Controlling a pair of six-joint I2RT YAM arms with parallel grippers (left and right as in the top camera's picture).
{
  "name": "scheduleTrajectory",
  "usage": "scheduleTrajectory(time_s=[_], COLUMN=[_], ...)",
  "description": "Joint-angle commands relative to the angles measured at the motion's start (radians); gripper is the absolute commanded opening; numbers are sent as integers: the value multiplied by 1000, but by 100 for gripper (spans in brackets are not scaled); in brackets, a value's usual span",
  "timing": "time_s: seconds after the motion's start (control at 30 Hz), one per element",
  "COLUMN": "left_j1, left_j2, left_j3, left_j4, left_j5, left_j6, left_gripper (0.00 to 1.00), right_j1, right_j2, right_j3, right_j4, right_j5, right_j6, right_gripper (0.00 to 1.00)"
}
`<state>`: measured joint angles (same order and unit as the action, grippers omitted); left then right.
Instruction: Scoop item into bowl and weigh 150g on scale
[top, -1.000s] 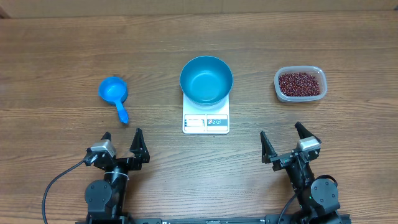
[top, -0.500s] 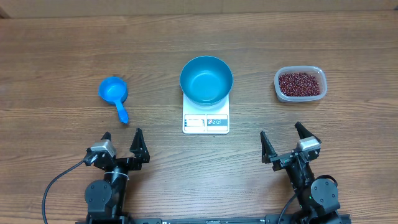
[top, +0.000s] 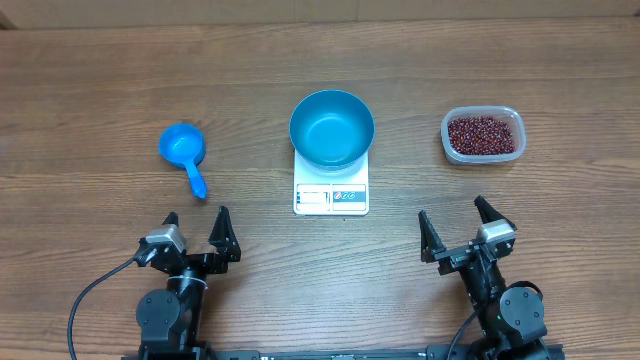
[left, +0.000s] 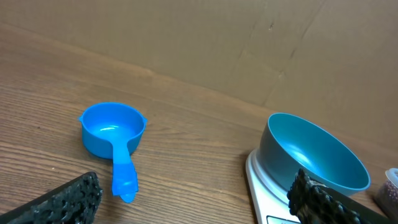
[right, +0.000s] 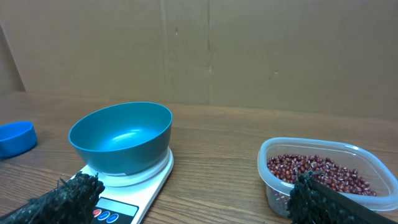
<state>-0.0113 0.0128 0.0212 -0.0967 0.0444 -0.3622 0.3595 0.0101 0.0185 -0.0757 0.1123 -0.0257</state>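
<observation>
Beans (top: 483, 135): uncountable heap in one tub (top: 481, 109); one bowl (top: 332, 128) hides part of one scale (top: 331, 197), display unreadable; one scoop (top: 183, 148); left hand (top: 196, 216) and right hand (top: 451, 210) wide open, empty.

No legible text, number or brand in any view. Scale (top: 331, 197) front panel: display (top: 313, 197) and blue button marks (right: 107, 216) too small to read.

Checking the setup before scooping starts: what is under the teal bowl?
The bowl sits on the white scale, whose display and buttons show at the near edge. The scale's platform is hidden beneath the bowl.
</observation>
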Motion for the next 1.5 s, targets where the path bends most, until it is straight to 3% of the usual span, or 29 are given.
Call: scheduleTrajectory(time_s=[0.0, 1.37, 1.47], left_j1=[6, 6, 6], left_j2=[-6, -6, -6], left_j3=[-8, -8, -5], left_j4=[4, 4, 5], left_j5=[-11, -26, -15], left_j6=[26, 27, 72], left_gripper=[100, 100, 100], right_j1=[-7, -7, -7], right_j2=[-7, -7, -7], right_j3=[-11, -11, -11], right_j4=[3, 3, 3], right_j5=[10, 10, 10], right_j6=[2, 2, 2], right_gripper=[100, 100, 100])
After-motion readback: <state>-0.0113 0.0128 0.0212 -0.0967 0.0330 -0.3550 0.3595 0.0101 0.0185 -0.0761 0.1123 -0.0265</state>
